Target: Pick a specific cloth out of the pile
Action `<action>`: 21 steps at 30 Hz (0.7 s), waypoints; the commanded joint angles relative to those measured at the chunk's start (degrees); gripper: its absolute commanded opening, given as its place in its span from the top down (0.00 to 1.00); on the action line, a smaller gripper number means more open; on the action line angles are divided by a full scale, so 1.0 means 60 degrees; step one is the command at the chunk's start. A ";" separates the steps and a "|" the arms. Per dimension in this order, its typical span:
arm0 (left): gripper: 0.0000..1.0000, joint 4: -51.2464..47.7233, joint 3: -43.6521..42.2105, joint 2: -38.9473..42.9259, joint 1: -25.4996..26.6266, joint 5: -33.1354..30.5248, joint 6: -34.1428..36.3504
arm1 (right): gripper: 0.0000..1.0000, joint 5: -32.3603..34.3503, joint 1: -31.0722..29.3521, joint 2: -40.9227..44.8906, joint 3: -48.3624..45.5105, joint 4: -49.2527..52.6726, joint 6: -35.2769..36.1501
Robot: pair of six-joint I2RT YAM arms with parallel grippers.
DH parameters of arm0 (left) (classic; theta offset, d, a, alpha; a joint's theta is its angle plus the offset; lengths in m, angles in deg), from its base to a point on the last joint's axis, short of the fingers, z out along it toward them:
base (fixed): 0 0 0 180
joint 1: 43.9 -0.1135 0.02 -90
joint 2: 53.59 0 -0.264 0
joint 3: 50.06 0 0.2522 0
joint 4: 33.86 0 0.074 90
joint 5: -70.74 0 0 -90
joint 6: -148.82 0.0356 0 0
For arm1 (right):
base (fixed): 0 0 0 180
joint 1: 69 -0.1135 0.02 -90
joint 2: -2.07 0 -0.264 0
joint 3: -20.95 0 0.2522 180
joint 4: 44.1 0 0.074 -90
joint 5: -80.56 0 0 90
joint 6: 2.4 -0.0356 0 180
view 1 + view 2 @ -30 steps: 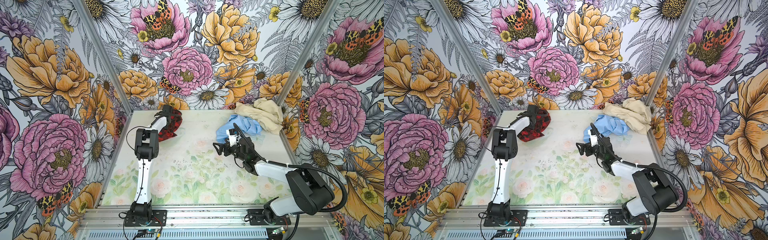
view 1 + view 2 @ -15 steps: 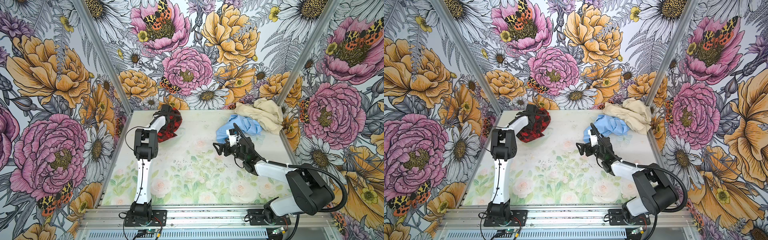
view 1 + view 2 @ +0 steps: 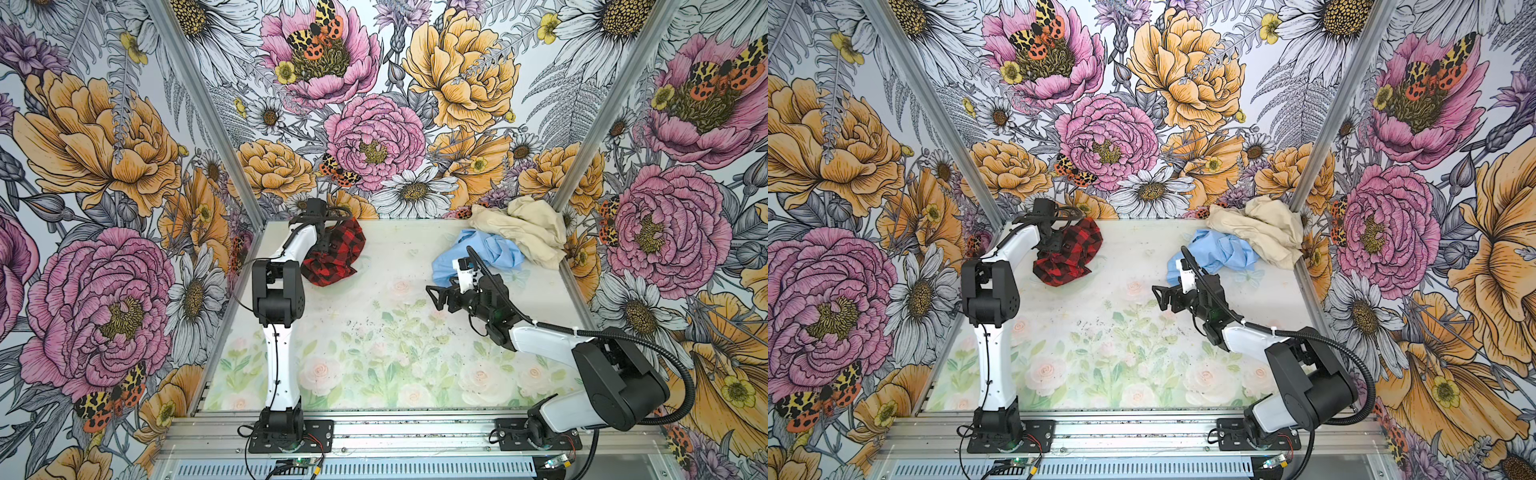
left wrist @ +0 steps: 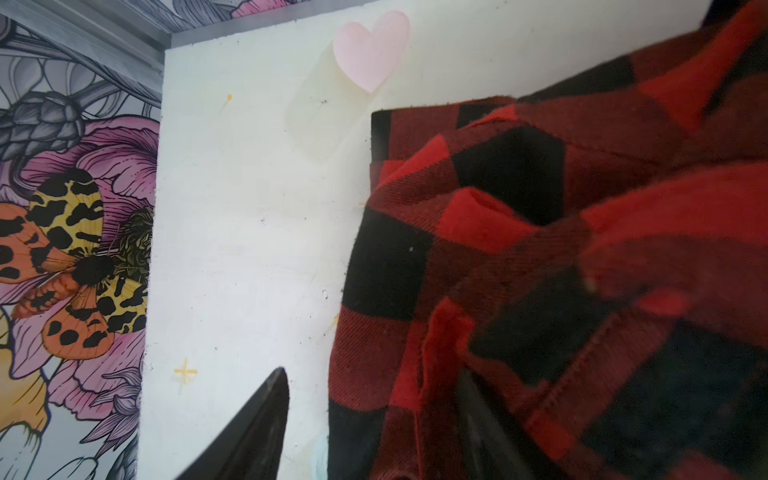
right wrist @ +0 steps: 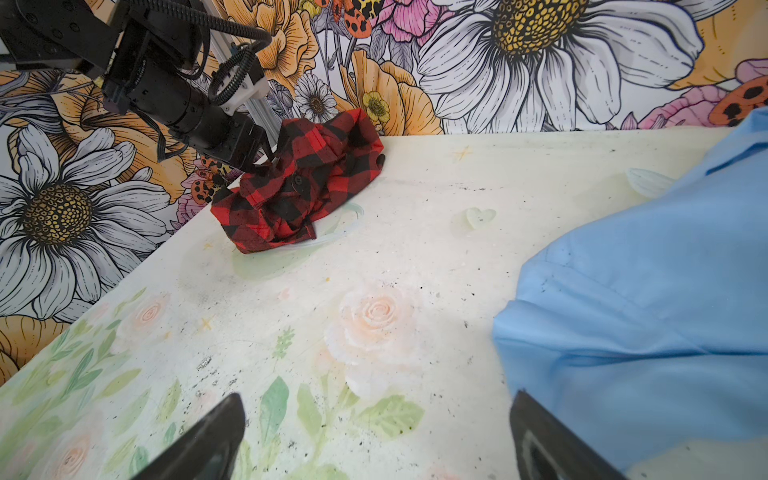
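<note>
Left wrist view is showing the left jaws standing partly open astride a fold of the cloth (image 4: pixel 540 249), which is lying in the worktop's (image 3: pixel 395 332) far left corner, well apart from the pile (image 3: pixel 519 237). Release seems in hand; next is lifting clear without snagging. Right jaws are gaping, empty.

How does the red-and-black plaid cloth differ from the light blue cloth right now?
The plaid cloth is red-and-black checked; the light blue cloth is plain. The plaid cloth lies alone near the far left corner of the table; the light blue cloth lies at the far right, with the beige cloth overlapping its edge. Both are crumpled on the table.
</note>
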 commanded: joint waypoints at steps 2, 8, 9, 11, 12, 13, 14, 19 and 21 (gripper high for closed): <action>0.34 -0.0057 -0.0210 0.0804 -0.0168 0.0915 0.0017 | 0.01 -0.0023 0.0041 0.0261 0.0064 -0.0069 0.0058; 0.33 0.0049 -0.0522 0.1358 -0.0416 0.1702 0.0043 | 0.01 0.0021 0.0057 0.0222 0.0059 -0.0069 0.0060; 0.33 0.0096 -0.0593 0.1477 -0.0467 0.1826 0.0014 | 0.01 0.0025 0.0055 0.0225 0.0057 -0.0069 0.0056; 0.32 0.0197 -0.0749 0.1721 -0.0522 0.2027 -0.0078 | 0.01 0.0043 0.0091 0.0192 0.0057 -0.0076 -0.0003; 0.31 0.0241 -0.0822 0.1878 -0.0558 0.2131 -0.0143 | 0.01 0.0002 0.0153 0.0153 0.0053 -0.0105 -0.0110; 0.30 0.0301 -0.0923 0.2078 -0.0577 0.2255 -0.0195 | 0.01 -0.0096 0.0253 0.0128 0.0042 -0.0173 -0.0272; 0.27 0.0399 -0.1086 0.2303 -0.0587 0.2401 -0.0264 | 0.01 -0.0183 0.0382 0.0097 0.0009 -0.0281 -0.0430; 0.01 0.2373 -0.3794 0.4856 -0.0474 0.2830 -0.1345 | 0.01 0.0513 0.0948 0.0412 -0.0478 -0.0594 -0.1164; 0.01 0.3752 -0.5846 0.6296 -0.0309 0.2268 -0.2024 | 0.01 0.1346 0.1100 0.0869 -0.0624 -0.0119 -0.1252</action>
